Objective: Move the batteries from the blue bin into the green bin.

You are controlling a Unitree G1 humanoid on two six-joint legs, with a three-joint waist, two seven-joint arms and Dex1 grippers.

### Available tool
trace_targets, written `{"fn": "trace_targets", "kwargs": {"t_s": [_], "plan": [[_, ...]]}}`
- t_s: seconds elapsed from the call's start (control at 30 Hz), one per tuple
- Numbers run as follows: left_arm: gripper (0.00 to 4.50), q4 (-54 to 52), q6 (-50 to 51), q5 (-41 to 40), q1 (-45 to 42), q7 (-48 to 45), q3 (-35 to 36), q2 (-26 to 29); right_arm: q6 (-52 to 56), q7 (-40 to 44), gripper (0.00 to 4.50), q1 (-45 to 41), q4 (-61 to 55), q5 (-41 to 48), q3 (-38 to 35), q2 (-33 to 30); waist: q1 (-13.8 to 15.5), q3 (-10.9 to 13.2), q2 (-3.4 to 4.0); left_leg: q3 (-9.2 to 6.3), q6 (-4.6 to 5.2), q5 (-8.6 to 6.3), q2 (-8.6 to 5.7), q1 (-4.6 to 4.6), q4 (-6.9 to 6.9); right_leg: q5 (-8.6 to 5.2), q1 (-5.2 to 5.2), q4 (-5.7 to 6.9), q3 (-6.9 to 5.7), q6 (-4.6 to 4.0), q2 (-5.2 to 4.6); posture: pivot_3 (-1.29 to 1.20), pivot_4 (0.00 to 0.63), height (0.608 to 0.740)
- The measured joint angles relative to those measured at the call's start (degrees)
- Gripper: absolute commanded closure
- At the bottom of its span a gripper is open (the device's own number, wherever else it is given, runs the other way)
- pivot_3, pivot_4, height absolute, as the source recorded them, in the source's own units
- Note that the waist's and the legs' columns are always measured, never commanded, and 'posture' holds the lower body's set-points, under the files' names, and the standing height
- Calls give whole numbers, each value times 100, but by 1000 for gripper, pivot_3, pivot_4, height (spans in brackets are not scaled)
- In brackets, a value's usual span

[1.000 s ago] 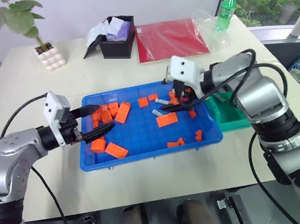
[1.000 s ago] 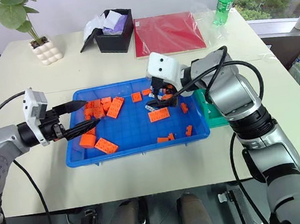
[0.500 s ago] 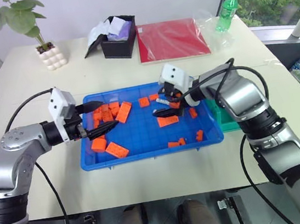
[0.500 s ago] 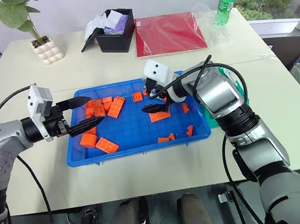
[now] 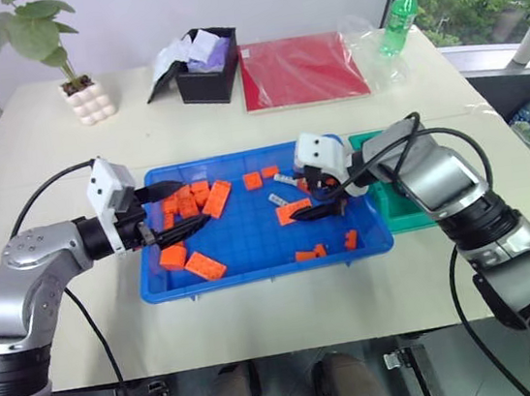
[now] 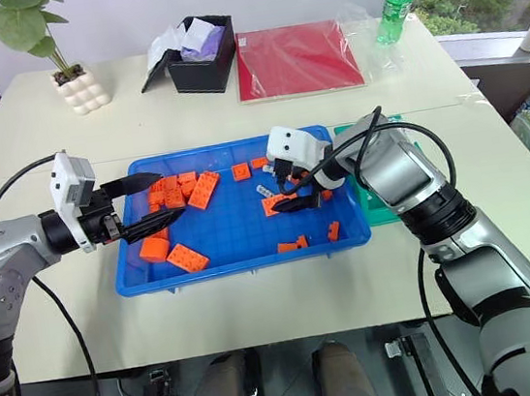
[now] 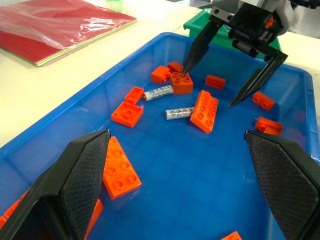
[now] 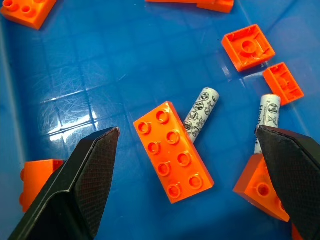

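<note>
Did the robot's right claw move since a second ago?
Yes. The right gripper has come down toward the blue bin floor, nearer the green bin.

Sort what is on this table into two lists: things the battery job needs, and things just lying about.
Needed for the job:
- two batteries
- blue bin
- green bin
- right gripper, open over the batteries

Just lying about:
- orange blocks
- black box
- red folder
- green bottle
- potted plant
</note>
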Motion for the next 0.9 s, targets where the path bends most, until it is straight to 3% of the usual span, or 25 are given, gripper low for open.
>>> {"fn": "trace_targets", "kwargs": {"t_s": [0.4, 0.9], "plan": [[0, -49, 29, -119, 28, 62, 30, -22, -1335, 39, 22, 350, 161, -701, 399, -300, 13, 0, 0, 0, 0, 0, 0, 0, 3, 0, 2, -1, 0, 0, -1, 0, 150, 740], [0, -67, 92, -210, 80, 140, 148, 54, -1813, -130, 22, 515, 292, -1045, 384, -150, 12, 0, 0, 0, -2, 1, 0, 1, 3, 0, 5, -1, 0, 0, 0, 0, 150, 740]]}}
